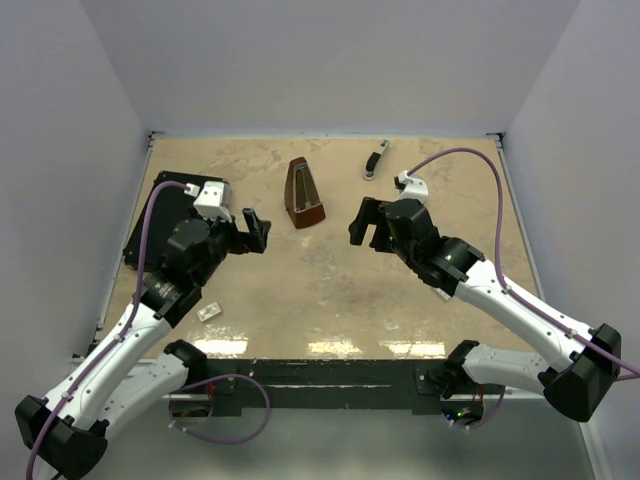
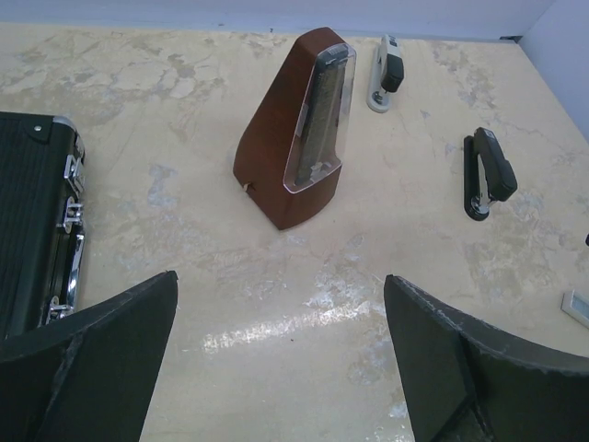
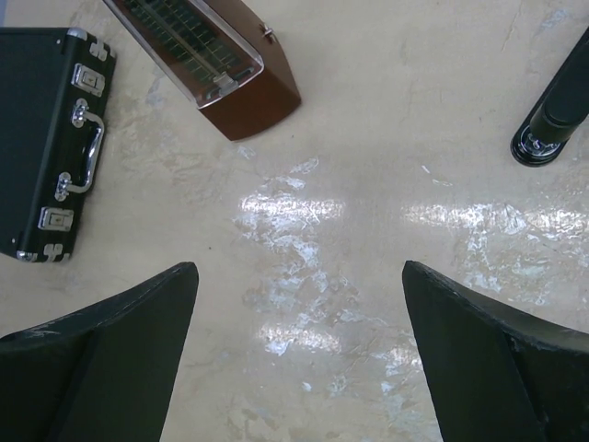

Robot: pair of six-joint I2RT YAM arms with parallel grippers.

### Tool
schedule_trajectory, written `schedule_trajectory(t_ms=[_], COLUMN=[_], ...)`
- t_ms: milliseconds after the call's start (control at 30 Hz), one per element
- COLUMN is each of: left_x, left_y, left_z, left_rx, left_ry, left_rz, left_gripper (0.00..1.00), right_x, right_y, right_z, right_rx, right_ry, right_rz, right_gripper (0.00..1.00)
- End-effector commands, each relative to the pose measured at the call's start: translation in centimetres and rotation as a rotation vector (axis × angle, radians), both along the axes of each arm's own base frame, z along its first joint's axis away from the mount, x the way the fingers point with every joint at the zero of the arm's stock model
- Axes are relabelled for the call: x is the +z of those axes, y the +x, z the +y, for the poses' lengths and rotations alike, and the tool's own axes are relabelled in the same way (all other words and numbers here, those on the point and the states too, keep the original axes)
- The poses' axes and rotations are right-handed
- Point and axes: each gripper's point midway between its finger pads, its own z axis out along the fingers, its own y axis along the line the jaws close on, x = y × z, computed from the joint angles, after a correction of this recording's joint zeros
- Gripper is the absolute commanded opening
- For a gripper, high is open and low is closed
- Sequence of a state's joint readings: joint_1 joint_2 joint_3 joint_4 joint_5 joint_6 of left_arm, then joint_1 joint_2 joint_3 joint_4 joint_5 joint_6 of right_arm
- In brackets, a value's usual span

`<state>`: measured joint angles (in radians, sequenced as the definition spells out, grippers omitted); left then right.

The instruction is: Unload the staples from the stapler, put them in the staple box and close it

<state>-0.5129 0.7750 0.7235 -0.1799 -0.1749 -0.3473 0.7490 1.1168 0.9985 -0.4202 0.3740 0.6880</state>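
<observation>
The stapler (image 2: pixel 488 175) is slim and black with silver parts. It lies on the table right of the brown metronome (image 2: pixel 296 129). Its end shows at the top right of the right wrist view (image 3: pixel 550 115). In the top view my right gripper (image 1: pixel 362 225) hides it. My left gripper (image 1: pixel 258 232) hovers left of the metronome (image 1: pixel 305 195). Both grippers are open and empty, over bare table in the left wrist view (image 2: pixel 281 276) and the right wrist view (image 3: pixel 300 267). A small pale strip (image 2: pixel 575 308) lies at the right edge; I cannot tell whether it is staples.
A second grey-and-black stapler (image 1: pixel 375 160) lies at the back, also in the left wrist view (image 2: pixel 386 74). A flat black case (image 1: pixel 160 215) sits at the left. A small white piece (image 1: pixel 210 312) lies near the front left. White walls enclose the table.
</observation>
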Motion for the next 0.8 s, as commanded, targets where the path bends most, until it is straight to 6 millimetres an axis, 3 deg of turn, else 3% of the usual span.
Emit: schedule_trajectory(t_ms=[0, 400, 567, 767], left_x=[1.2, 1.2, 0.7, 0.8], left_y=[0.4, 0.2, 0.2, -0.6], left_z=[-0.3, 0.1, 1.1, 2.0], left_rx=[-0.008, 0.008, 0.055, 0.076], left_ry=[-0.010, -0.013, 0.018, 0.030], left_rz=[-0.046, -0.044, -0.015, -0.013], left_gripper=[0.98, 0.98, 0.98, 0.98], right_x=[1.8, 1.6, -0.1, -0.8], right_y=[0.2, 0.3, 0.4, 3.1], right_z=[-0.6, -1.9, -4.2, -7.4], right_rx=[-0.035, -0.139, -0.316, -0.499], right_ry=[0.019, 0.008, -0.049, -0.193], right_rz=[-0.041, 0.012, 0.087, 0.105], right_gripper=[0.99, 0.99, 0.95, 0.91])
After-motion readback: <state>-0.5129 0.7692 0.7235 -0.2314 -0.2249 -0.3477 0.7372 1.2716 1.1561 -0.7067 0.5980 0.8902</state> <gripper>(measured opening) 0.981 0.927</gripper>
